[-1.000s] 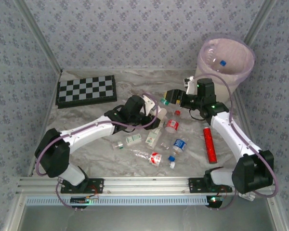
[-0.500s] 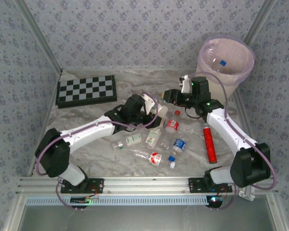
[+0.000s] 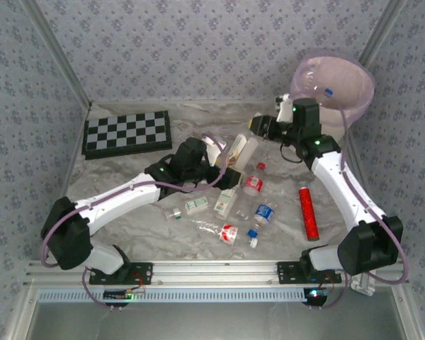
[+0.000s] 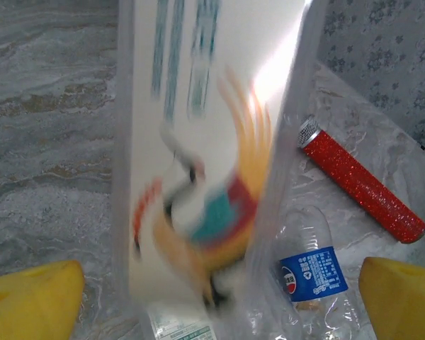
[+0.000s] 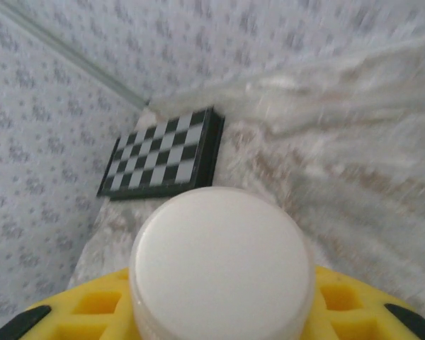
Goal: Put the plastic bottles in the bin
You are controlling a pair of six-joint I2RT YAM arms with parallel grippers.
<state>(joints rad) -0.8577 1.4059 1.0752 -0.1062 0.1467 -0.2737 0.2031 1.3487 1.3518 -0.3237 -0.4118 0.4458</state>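
My right gripper (image 3: 259,126) is shut on a small bottle (image 5: 222,273) with a white round end and hangs just left of the bin (image 3: 333,83). The cream bin has a pink liner, and a blue-capped bottle (image 3: 328,92) lies inside. My left gripper (image 3: 229,168) is open, its yellow fingers (image 4: 30,301) spread wide. Between them, touching neither, is the right gripper's bottle, blurred and pale, with a white picture label (image 4: 198,142). Several bottles lie on the table: red-labelled (image 3: 252,185), blue-labelled (image 3: 263,213), another red-labelled (image 3: 229,232), and green-labelled (image 3: 225,204).
A slim red glitter cylinder (image 3: 309,212) lies right of the bottles beside the right forearm. A black-and-white chessboard (image 3: 127,133) sits at the back left. Patterned walls close in the table on three sides.
The right gripper has risen and swung right towards the bin with its bottle. The left arm has shifted, and that same white-labelled bottle now stands taller in front of its gripper.
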